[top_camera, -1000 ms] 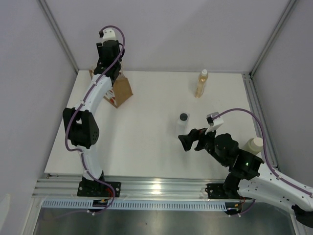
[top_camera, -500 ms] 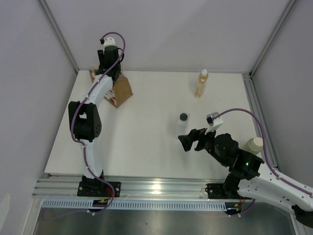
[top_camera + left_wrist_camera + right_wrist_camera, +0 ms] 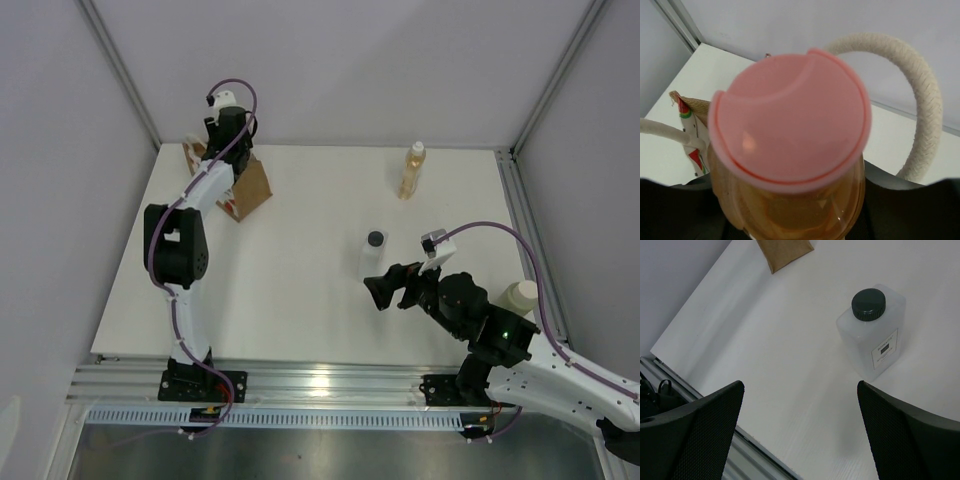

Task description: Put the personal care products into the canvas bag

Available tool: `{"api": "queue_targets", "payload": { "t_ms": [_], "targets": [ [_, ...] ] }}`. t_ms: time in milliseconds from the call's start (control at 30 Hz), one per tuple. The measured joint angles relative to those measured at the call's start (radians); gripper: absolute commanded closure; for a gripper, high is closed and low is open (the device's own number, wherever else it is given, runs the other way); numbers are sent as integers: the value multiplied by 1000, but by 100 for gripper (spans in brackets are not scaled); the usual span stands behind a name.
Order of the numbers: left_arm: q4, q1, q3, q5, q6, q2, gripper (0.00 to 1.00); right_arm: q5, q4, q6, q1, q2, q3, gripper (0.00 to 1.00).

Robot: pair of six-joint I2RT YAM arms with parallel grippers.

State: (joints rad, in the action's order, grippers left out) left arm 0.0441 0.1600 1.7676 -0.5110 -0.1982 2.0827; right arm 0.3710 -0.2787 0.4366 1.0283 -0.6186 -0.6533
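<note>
Peach bottle (image 3: 790,120) pinched by left pincer (image 3: 790,217) over the canvas bag (image 3: 252,185), we had the white bottle (image 3: 872,332), amber bottle (image 3: 411,172) and cream bottle (image 3: 519,297) left; right pincer (image 3: 800,405) spread.

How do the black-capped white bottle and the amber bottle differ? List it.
The black-capped white bottle is squat, boxy; the amber bottle is tall, slim. The white bottle's cap is black, the amber bottle's white. The white bottle stands central, the amber bottle farther back. Both stand upright.
</note>
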Motion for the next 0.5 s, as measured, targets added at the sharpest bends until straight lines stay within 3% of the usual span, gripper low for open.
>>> {"api": "queue_targets", "payload": {
  "t_ms": [100,167,200,500],
  "targets": [
    [-12,0,-10,16,-15,8,99,1,0,0,0,0,0,0],
    [-19,0,-23,24,-24,10,89,1,0,0,0,0,0,1],
    [-19,0,-30,27,-30,11,77,0,0,0,0,0,0,1],
    [-62,0,-78,34,-64,12,60,1,-1,0,0,1,0,1]
  ]
}}
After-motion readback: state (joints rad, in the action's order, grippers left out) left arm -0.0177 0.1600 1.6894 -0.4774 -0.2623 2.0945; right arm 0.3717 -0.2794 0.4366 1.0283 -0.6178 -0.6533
